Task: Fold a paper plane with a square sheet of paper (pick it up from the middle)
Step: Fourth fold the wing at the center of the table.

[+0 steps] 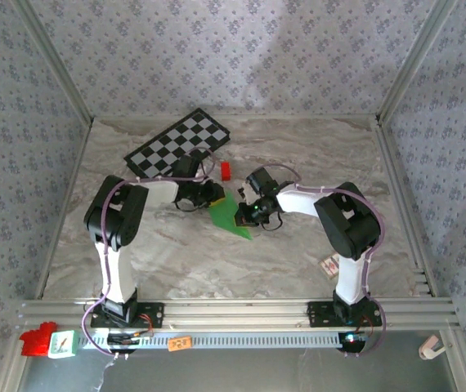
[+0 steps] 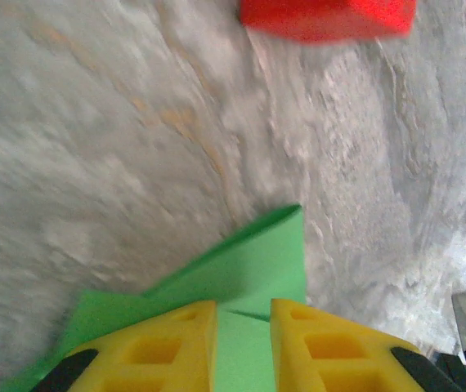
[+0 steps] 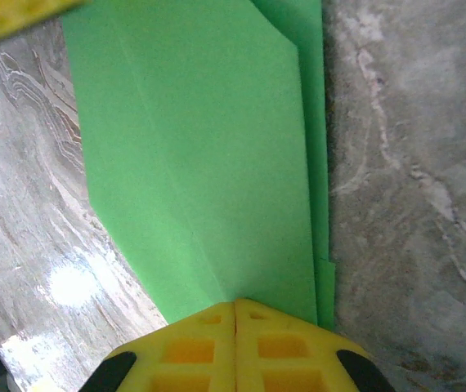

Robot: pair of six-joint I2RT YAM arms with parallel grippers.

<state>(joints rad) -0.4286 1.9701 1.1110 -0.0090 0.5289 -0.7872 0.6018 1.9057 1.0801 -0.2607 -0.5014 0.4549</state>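
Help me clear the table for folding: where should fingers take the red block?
Pinch the red block across its narrow width, coming straight down from above: it lies flat, long axis running near to far, so fingers closing left-right should span it.

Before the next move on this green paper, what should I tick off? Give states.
1. Right gripper jaws shut on the green paper: ok.
2. Left gripper gripping the paper: not ok, jaws apart, paper showing in the gap.
3. Red block apart from the paper: ok.
4. Folds lying flat, edges aligned: cannot tell.
5. Paper flat on the table: cannot tell.
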